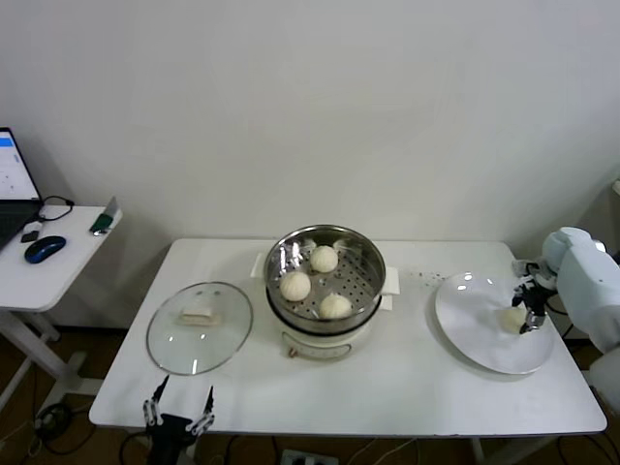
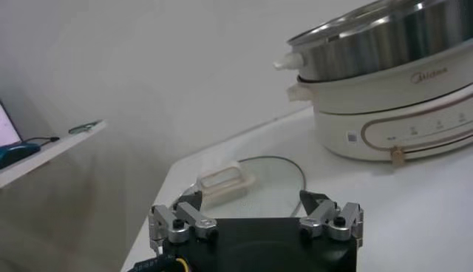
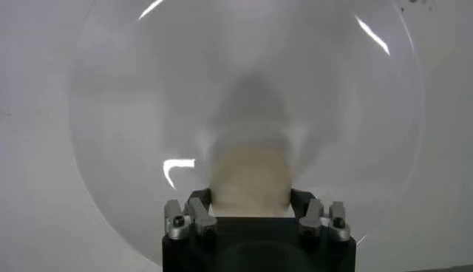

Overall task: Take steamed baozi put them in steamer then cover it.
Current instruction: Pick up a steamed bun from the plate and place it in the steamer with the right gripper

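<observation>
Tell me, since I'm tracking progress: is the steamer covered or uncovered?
Uncovered. The cover lies flat on the table to the left of the steamer, whose open top shows three baozi on the tray.

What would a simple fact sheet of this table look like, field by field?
Steamer: mid-table, uncovered
Baozi in steamer: three
Fourth baozi: on white plate, at the table's right
Right gripper: at the plate, jaws around the fourth baozi
Cover: flat on table, left of steamer
Left gripper: near front edge, jaws open, holding nothing

White table [image 1: 407, 387] (steamer [image 1: 325, 334], cover [image 1: 199, 327], plate [image 1: 480, 334])
</observation>
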Action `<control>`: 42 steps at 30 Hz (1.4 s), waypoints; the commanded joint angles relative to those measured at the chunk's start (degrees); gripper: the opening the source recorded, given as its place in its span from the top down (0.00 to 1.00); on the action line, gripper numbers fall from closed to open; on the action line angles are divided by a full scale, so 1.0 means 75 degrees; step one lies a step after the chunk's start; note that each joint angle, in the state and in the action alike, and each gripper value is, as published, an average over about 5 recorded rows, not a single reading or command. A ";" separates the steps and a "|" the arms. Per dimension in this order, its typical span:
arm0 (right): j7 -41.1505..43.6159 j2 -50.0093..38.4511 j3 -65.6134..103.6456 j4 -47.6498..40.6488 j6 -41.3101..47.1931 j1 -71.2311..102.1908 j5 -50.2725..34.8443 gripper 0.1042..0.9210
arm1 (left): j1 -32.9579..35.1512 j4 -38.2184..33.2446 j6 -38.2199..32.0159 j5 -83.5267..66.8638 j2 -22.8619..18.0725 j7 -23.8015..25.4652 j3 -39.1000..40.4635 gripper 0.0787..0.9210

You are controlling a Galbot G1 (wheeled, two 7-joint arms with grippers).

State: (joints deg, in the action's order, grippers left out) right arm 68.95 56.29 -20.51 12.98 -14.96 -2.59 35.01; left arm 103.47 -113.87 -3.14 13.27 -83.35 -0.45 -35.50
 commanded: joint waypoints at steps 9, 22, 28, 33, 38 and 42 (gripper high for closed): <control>0.0782 -0.0150 -0.2841 0.1066 0.0354 -0.1719 -0.3115 0.28 | 0.0041 -0.0110 -0.0002 -0.0034 -0.0001 -0.0006 0.0020 0.12; 0.0585 0.0176 -0.7426 0.4016 0.2594 -0.4971 -0.8202 0.27 | 0.0008 -0.0315 -0.0037 -0.0056 0.0020 -0.0018 0.0350 0.12; -0.0084 0.0557 -0.8907 0.5349 0.3539 -0.5928 -1.0059 0.27 | 0.0038 -0.0398 -0.0106 -0.0096 0.0111 -0.0013 0.0494 0.12; -0.0679 0.0741 -0.9835 0.6353 0.4001 -0.6240 -1.1154 0.27 | 0.0030 -0.0463 -0.0149 -0.0213 0.0194 -0.0008 0.0544 0.12; -0.1205 0.0875 -1.0485 0.7088 0.4243 -0.6179 -1.1557 0.27 | 0.0024 -0.0473 -0.0183 -0.0296 0.0284 -0.0003 0.0557 0.12; -0.1466 0.1125 -1.0725 0.7157 0.4306 -0.5948 -1.1633 0.27 | 0.0010 -0.0470 -0.0185 -0.0356 0.0332 0.0001 0.0549 0.12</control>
State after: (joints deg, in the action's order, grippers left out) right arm 64.40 61.75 -87.81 55.69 11.61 -43.63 -39.41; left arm 103.58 -117.27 -4.44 11.25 -81.41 -0.49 -31.67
